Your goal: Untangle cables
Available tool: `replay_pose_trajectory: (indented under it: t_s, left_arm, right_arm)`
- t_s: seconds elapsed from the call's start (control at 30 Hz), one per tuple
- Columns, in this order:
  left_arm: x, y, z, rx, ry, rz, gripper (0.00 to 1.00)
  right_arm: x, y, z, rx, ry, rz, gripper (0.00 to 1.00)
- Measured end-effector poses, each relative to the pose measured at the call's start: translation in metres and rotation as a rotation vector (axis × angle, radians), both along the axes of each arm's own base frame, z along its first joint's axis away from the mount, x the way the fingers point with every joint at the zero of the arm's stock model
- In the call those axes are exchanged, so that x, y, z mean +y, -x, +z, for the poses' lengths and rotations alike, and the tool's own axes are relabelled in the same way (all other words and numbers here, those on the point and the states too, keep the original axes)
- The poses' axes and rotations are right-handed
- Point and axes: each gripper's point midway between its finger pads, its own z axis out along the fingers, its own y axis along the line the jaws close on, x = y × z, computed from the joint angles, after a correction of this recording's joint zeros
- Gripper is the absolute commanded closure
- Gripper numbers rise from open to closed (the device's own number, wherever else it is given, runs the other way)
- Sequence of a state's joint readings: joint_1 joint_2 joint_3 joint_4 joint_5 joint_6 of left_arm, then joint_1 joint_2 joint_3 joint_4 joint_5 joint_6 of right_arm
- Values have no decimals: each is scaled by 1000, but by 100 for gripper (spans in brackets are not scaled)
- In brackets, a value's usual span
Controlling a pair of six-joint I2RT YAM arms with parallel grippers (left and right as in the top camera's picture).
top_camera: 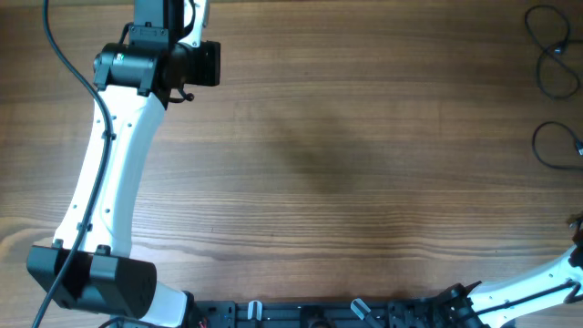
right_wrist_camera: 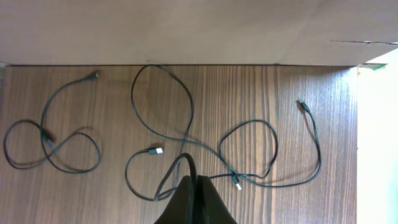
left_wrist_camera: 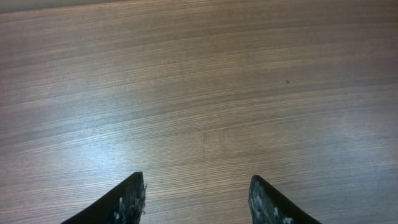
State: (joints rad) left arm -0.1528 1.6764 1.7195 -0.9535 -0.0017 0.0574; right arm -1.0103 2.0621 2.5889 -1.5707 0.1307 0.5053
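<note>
In the right wrist view several thin black cables lie on the wooden table. One cable point(right_wrist_camera: 55, 147) lies alone at the left in a loose loop. The tangled cables point(right_wrist_camera: 205, 146) cross each other in the middle, with a plug point(right_wrist_camera: 155, 151) to the left and another plug point(right_wrist_camera: 237, 184) to the right. My right gripper point(right_wrist_camera: 194, 177) is shut on a raised loop of cable point(right_wrist_camera: 185, 159) that arches up from the tangle. My left gripper point(left_wrist_camera: 198, 182) is open over bare wood at the far left, with nothing between its fingers. From overhead, only cable loops point(top_camera: 552, 50) show at the right edge.
A wall or board point(right_wrist_camera: 186, 31) runs along the table's far edge behind the cables. The left arm point(top_camera: 118, 173) stretches up the table's left side. The right arm point(top_camera: 537, 290) enters at the bottom right corner.
</note>
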Motion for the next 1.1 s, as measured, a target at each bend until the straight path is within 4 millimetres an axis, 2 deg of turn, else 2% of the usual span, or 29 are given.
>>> replay_pose_trajectory:
  t_s: [0.13,0.17,0.27,0.3,0.37,0.53,0.83,1.1]
  left_arm:
    - [0,0,0,0,0,0,44]
    - [0,0,0,0,0,0,45]
    - [0,0,0,0,0,0,44]
    - [0,0,0,0,0,0,44]
    - [0,0,0,0,0,0,45]
    - [0,0,0,0,0,0,45]
    - [0,0,0,0,0,0,45]
    - [0,0,0,0,0,0,45]
  right_arm:
    - [1,-2,0,0,0,4,95]
    - [1,-2,0,0,0,4,90]
    - [1,-2,0,-3,-1,0,42]
    - [1,-2,0,-6,-2,-4,32]
    - [1,-2,0,-9,-4,-6,24]
    - [0,-3,1,-15,0,-9,12]
    - [0,-6,1,-27,1,-2,1]
    - [16,-25,-2,-71,-53,96,1]
